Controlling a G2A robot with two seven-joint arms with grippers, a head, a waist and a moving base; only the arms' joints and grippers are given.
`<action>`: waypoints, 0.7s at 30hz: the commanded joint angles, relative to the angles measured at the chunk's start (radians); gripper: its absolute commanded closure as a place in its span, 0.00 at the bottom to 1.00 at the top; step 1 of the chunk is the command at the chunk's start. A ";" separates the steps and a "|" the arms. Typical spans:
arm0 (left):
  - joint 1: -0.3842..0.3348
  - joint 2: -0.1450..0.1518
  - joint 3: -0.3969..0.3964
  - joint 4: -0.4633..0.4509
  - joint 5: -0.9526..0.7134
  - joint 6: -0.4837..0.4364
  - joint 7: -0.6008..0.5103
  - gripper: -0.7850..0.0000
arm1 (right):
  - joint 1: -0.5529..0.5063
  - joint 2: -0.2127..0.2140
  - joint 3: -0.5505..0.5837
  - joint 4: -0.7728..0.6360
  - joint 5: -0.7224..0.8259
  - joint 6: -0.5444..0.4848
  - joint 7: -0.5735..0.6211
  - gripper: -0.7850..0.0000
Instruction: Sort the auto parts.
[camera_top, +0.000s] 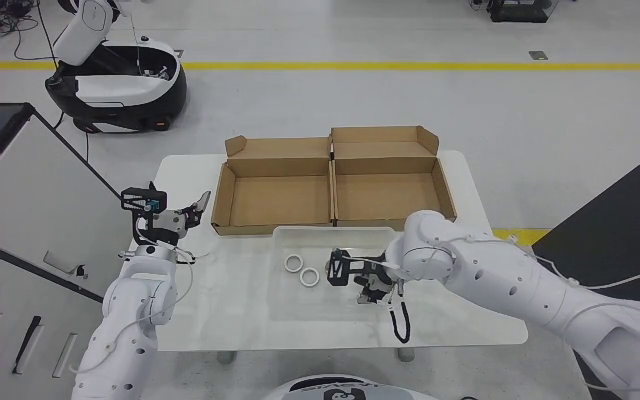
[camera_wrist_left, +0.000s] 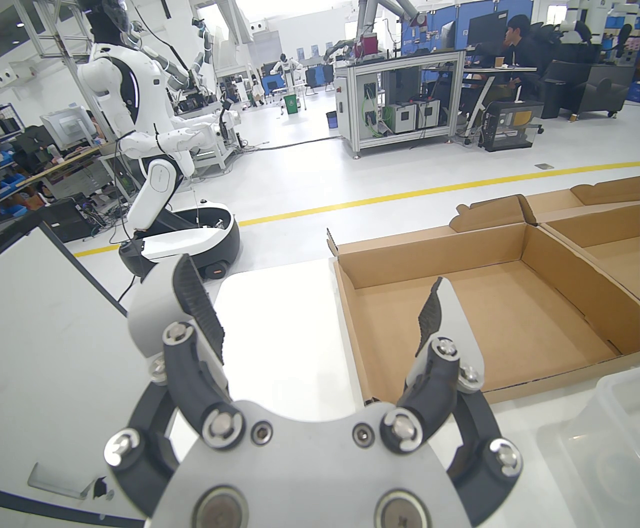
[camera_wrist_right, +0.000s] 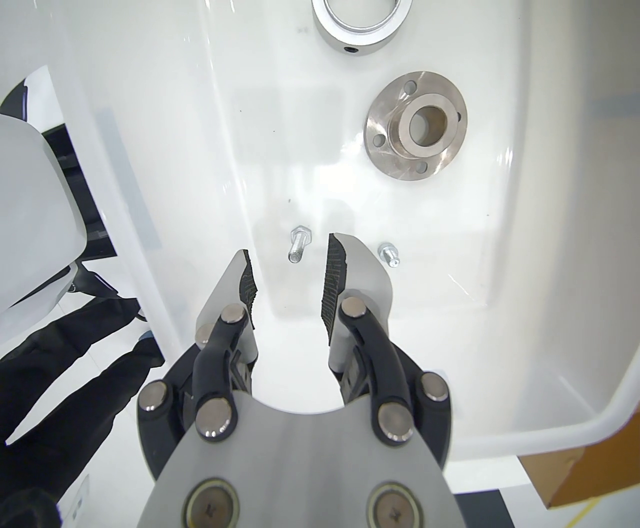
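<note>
A clear white tray (camera_top: 330, 233) sits at the table's middle, its rim (camera_wrist_right: 575, 430) close to the right wrist camera. Inside lie a flanged metal hub (camera_wrist_right: 416, 132), a silver collar ring (camera_wrist_right: 362, 20), and two small bolts (camera_wrist_right: 298, 243) (camera_wrist_right: 388, 253). From above, two rings (camera_top: 294, 264) (camera_top: 310, 276) show in the tray. My right gripper (camera_wrist_right: 290, 250) (camera_top: 342, 268) hangs open low in the tray, the nearer bolt just beyond its fingertips. My left gripper (camera_wrist_left: 310, 272) (camera_top: 188, 212) is open and holds nothing, above the table's left part beside the left cardboard box (camera_wrist_left: 500, 320).
Two open cardboard boxes (camera_top: 272, 195) (camera_top: 390, 190) stand side by side behind the tray, both bare inside. A corner of the tray (camera_wrist_left: 615, 400) is near the left gripper. Another robot (camera_top: 115, 80) is parked on the floor beyond the table's far left.
</note>
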 joint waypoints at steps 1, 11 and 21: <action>0.000 0.000 0.000 0.000 0.000 0.000 0.000 0.00 | -0.004 -0.001 0.003 0.002 -0.004 0.001 -0.002 0.58; 0.000 0.000 0.000 0.000 0.000 0.000 0.000 0.00 | -0.023 -0.005 0.017 0.008 -0.016 0.001 -0.007 0.62; 0.000 0.000 0.000 0.000 0.000 0.000 0.000 0.00 | -0.041 -0.012 0.024 0.018 -0.026 -0.006 -0.015 0.64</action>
